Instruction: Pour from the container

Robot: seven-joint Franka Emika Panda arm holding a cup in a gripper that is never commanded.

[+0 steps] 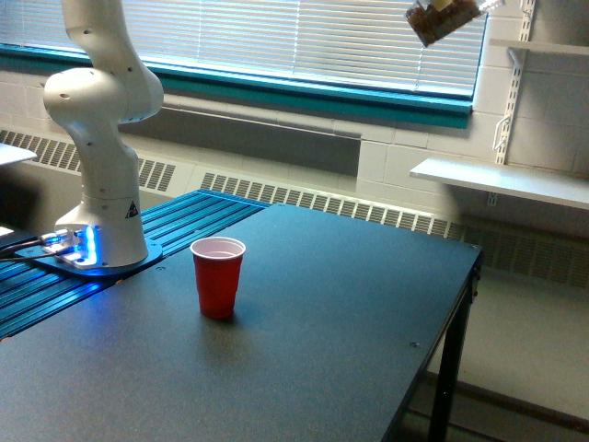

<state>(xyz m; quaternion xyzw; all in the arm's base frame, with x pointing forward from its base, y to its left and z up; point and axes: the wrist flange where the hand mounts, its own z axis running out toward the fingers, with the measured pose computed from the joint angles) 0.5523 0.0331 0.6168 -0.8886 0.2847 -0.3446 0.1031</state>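
Dark bench (350,304) filling the lower frame, its far corner toward 3 o'clock. Red cup (218,276) upright on the bench just left of centre, white inside, nothing visible in it. White arm base (101,198) at 9 o'clock from the cup, near but apart, bolted on a blue ribbed plate (184,221) with blue lights glowing at its foot. Clear container (444,18) at 1 o'clock, high at the top edge, tilted, brown chunky bits showing through; well apart from the red cup. Fingers cut off by the frame edge, grip impossible to judge. Window blinds (304,41) along the top, white shelf (502,181) at 3 o'clock.
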